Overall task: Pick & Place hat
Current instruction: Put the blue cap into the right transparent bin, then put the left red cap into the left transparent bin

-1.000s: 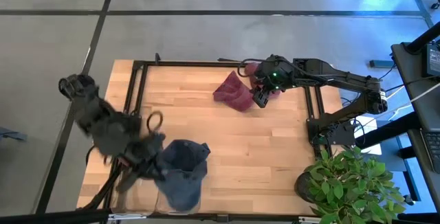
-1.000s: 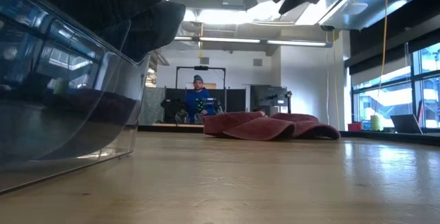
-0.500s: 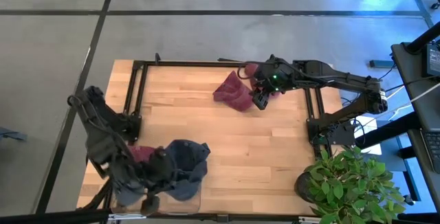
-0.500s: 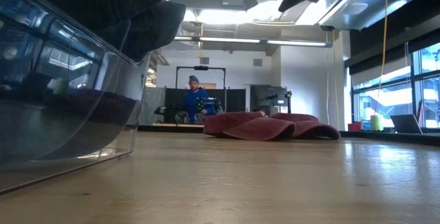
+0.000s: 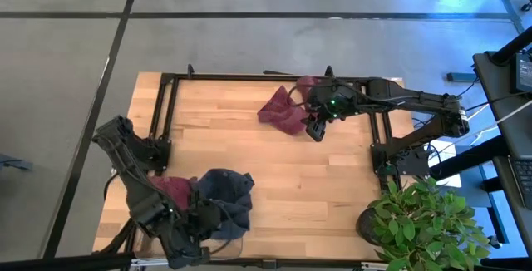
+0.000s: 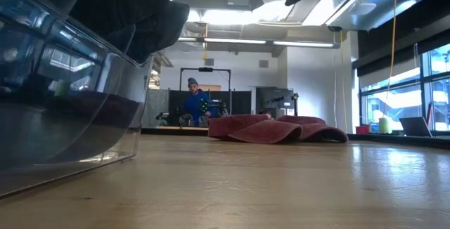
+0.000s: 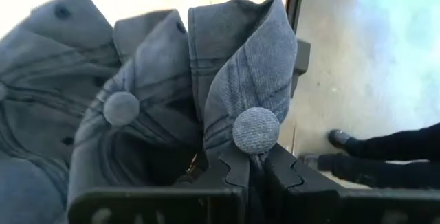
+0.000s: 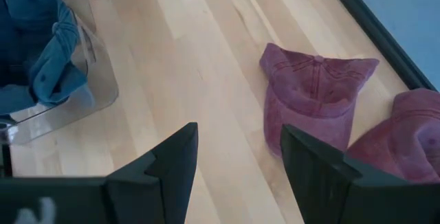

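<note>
Gripping a fold of the blue denim hat (image 7: 206,93), the left gripper (image 7: 249,172) has its fingers (image 7: 289,177) closed just below the cloth-covered crown button (image 7: 256,129). A second blue hat (image 7: 55,100) lies against the first. Both sit in the clear bin (image 8: 89,86) at the counter's (image 5: 316,179) near-left corner, with a maroon hat (image 5: 172,192) beside them inside it. The right gripper (image 8: 237,165) hangs above the far side of the counter, fingers (image 8: 172,159) spread apart and holding nothing. Just beyond them a maroon hat (image 8: 313,97) lies flat on the wood, with another maroon hat (image 8: 402,131) touching it. No brand marks or writing can be read on any hat.
</note>
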Controlling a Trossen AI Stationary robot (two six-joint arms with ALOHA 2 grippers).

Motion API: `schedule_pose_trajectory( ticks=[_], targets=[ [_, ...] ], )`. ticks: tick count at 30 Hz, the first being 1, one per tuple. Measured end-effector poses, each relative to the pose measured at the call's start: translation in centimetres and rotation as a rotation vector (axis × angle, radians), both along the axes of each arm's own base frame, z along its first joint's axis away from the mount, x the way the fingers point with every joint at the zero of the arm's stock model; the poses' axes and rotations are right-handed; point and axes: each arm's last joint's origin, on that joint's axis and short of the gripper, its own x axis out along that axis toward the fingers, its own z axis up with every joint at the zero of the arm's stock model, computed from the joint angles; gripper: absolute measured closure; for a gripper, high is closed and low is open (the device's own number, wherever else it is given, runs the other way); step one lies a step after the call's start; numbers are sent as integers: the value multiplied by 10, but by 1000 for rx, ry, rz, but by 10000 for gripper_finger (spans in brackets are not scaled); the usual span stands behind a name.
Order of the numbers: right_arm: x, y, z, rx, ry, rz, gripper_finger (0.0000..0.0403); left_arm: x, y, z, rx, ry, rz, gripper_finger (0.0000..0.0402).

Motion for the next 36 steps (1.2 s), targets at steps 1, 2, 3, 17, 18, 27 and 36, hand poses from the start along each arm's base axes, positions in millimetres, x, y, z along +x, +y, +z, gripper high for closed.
schedule_pose_trajectory(
  ticks=[1,2,3,17,18,27,36],
  targets=[
    [0,0,0,-1,1,0,196,1,0,-3,4,12,0,399],
    [0,0,0,-1,1,0,196,3,-1,-8,9,34,4,399],
    [0,0,0,-1,1,0,196,4,-1,-13,14,61,4,399],
    [0,0,0,-3,3,3,196,9,2,-32,121,149,26,381],
    [0,0,0,-3,4,3,196,8,3,-30,130,139,24,381],
    [-1,0,0,-6,9,6,196,0,29,-19,209,183,115,343],
    [-1,0,-1,-5,18,5,196,0,48,-10,281,221,24,250]
  ],
)
